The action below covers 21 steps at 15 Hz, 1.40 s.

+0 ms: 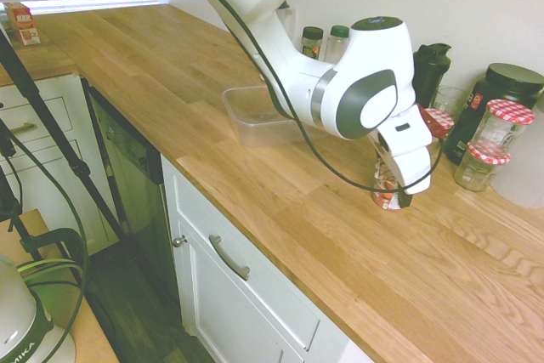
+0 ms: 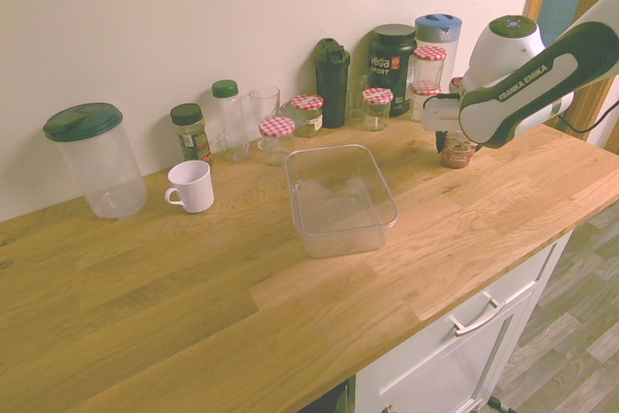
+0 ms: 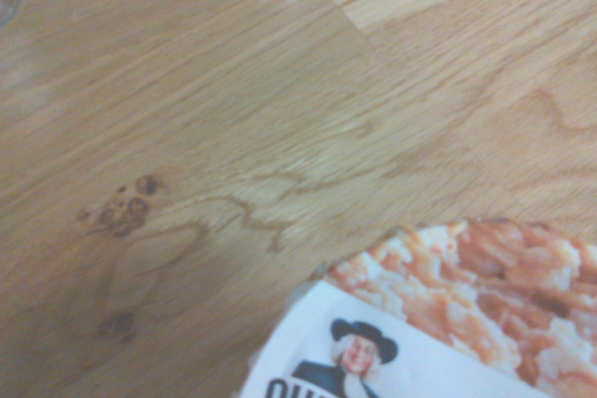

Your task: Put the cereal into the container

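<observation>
The cereal is a small tapered cup with red and white printed sides, standing on the wooden counter near the back-wall jars. In the second exterior view the cereal sits partly behind the arm's white hand. My gripper is lowered right at the cup, pointing down, and the hand hides how it stands around it. The gripper shows the same from the other side. The wrist view shows the cereal's printed lid very close. The container, a clear shallow tub, rests empty about two hand-widths away; the container is mid-counter.
Glass jars with red-checked lids and a black tub stand close behind the cup. A dark bottle is by the wall. A white mug, a drinking glass and a large lidded jug stand beyond the container.
</observation>
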Available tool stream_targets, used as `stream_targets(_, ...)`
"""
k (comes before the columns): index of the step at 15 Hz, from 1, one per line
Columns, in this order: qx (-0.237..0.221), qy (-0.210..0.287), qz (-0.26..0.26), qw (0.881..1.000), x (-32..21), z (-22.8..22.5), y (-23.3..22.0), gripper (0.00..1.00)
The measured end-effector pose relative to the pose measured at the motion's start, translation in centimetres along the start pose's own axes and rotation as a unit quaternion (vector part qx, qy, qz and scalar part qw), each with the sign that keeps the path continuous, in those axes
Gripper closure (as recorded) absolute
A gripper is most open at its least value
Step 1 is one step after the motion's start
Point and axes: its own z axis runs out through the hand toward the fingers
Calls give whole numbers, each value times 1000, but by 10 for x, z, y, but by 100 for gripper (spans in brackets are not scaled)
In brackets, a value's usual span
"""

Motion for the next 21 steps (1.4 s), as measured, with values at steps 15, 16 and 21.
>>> stream_targets(15,14,61,-151,987,-187,-221,-51,100)
stream_targets(16,9,56,-160,986,-194,-213,-63,100)
stream_targets(21,-29,31,-223,974,-259,-176,-90,100)
